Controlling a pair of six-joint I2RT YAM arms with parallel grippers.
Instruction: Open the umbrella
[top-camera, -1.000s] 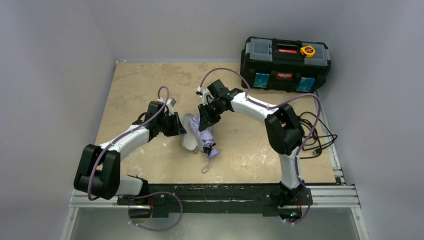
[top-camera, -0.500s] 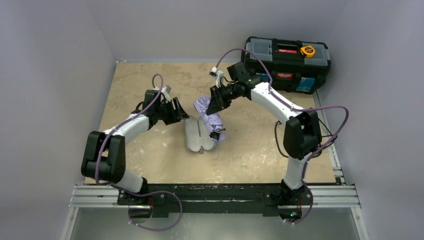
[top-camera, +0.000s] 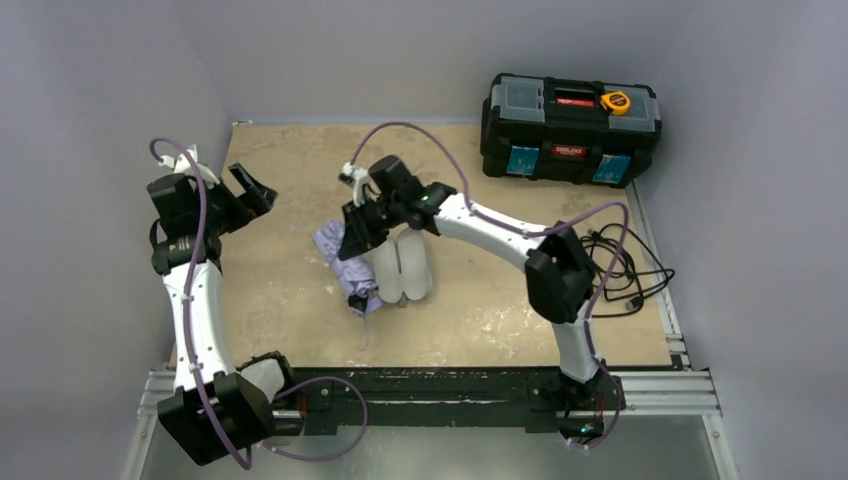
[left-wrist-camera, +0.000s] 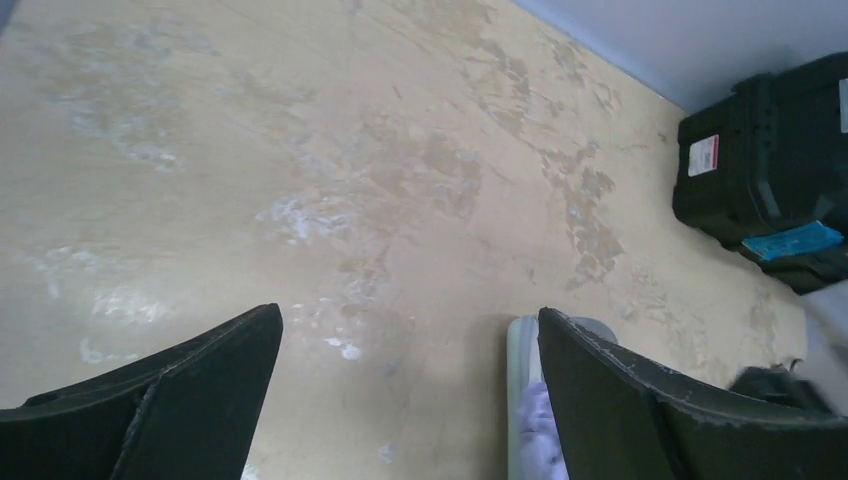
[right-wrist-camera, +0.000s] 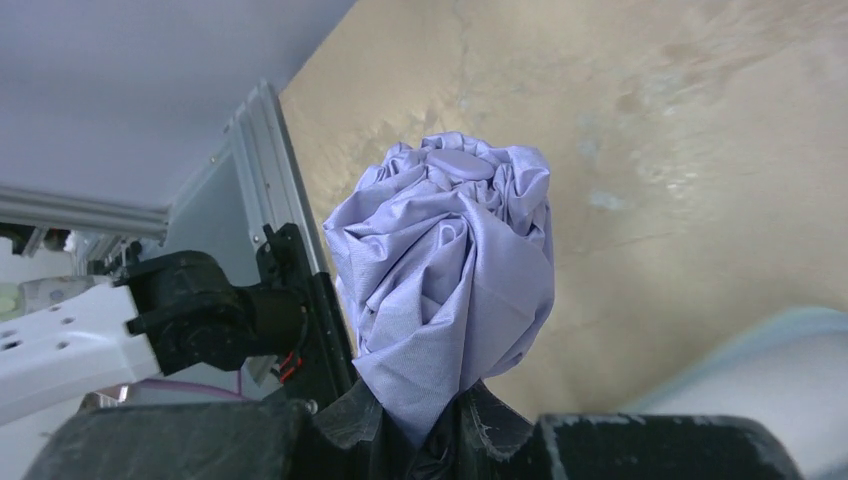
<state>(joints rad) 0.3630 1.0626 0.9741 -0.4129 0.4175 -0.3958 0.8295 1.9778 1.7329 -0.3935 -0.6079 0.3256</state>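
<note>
My right gripper (top-camera: 352, 240) is shut on the folded umbrella (top-camera: 340, 258) and holds it tilted well above the table, left of centre. Its pale lavender canopy (right-wrist-camera: 450, 270) bulges out beyond the pinched jaws of the right gripper (right-wrist-camera: 445, 425). The handle end (top-camera: 363, 300) points toward the near edge, with the strap dangling below it. The empty mint-green sleeve (top-camera: 402, 268) lies flat beside the umbrella, to its right. My left gripper (top-camera: 252, 182) is raised at the far left, open and empty. Past the left gripper (left-wrist-camera: 410, 400) show bare table and the sleeve's edge (left-wrist-camera: 518, 350).
A black toolbox (top-camera: 570, 125) with a yellow tape measure on its lid stands at the back right corner and is seen again as the toolbox (left-wrist-camera: 770, 190). Loose black cables (top-camera: 625, 265) lie along the table's right edge. Grey walls enclose the table on three sides.
My left gripper opened, let go and swung up and away to the far left. My right gripper carried the umbrella leftward out of the sleeve, which stays on the table.
</note>
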